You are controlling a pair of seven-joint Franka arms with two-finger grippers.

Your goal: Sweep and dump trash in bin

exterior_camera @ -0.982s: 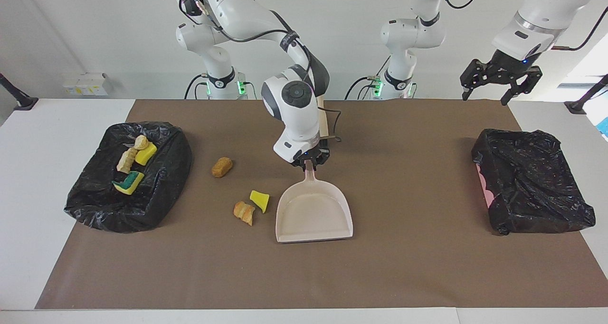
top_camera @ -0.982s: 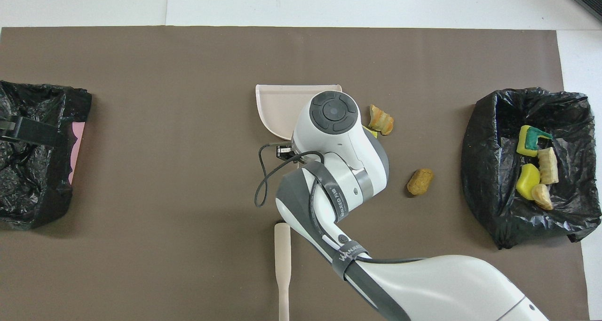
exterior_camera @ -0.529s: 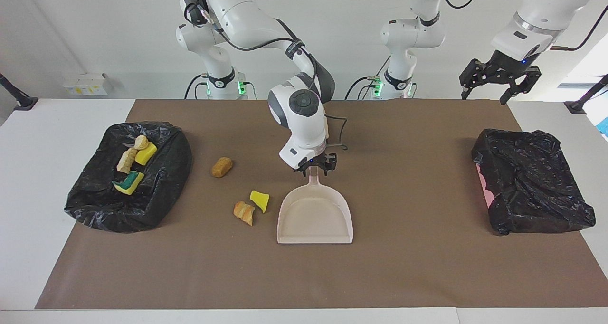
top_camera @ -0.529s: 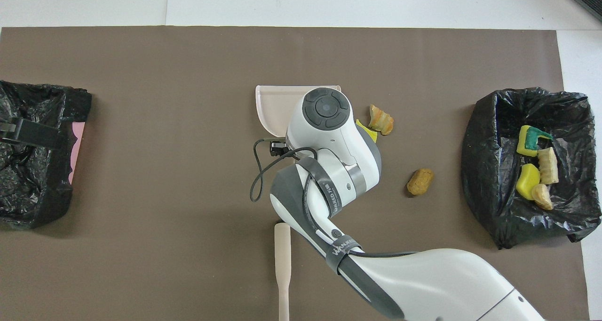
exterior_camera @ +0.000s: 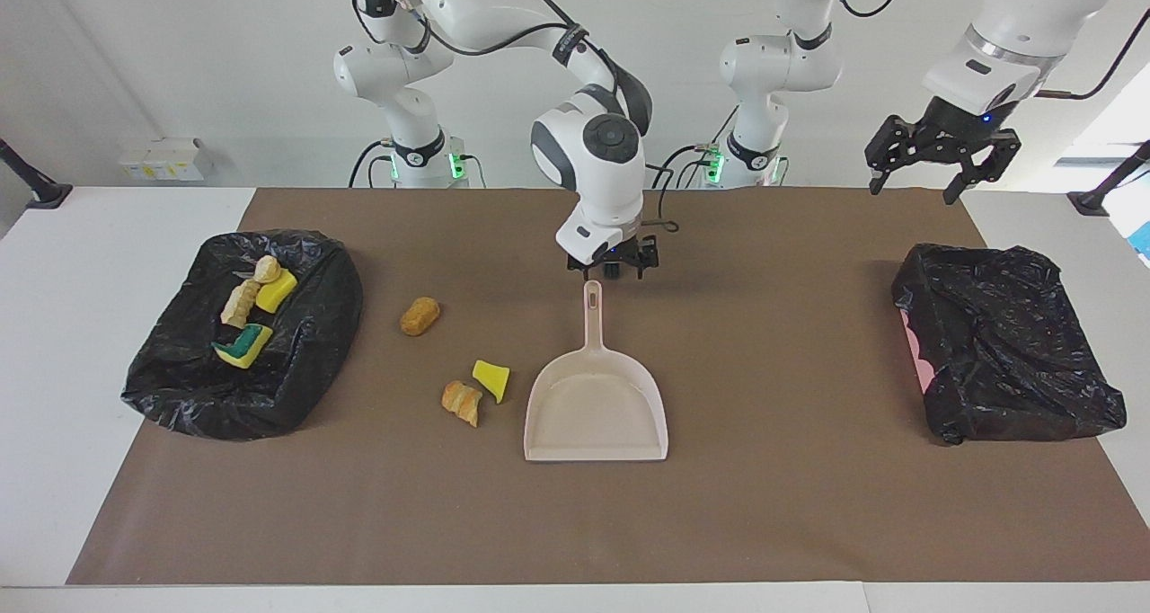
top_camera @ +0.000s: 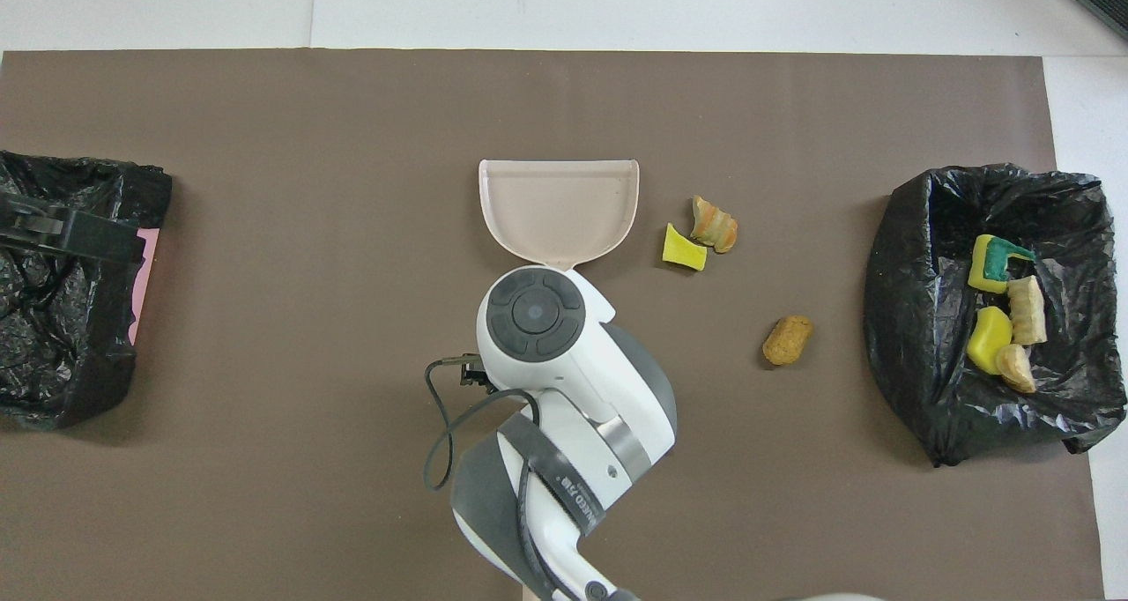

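Facing view: four scraps lie in the black bin (exterior_camera: 243,334), three scraps (exterior_camera: 463,402) on the brown mat (exterior_camera: 773,523) between bin and dustpan (exterior_camera: 597,411). Spread right gripper (exterior_camera: 613,268) hangs over its handle, not touching. Spread left gripper (exterior_camera: 918,160) waits above another bag (exterior_camera: 1006,357).
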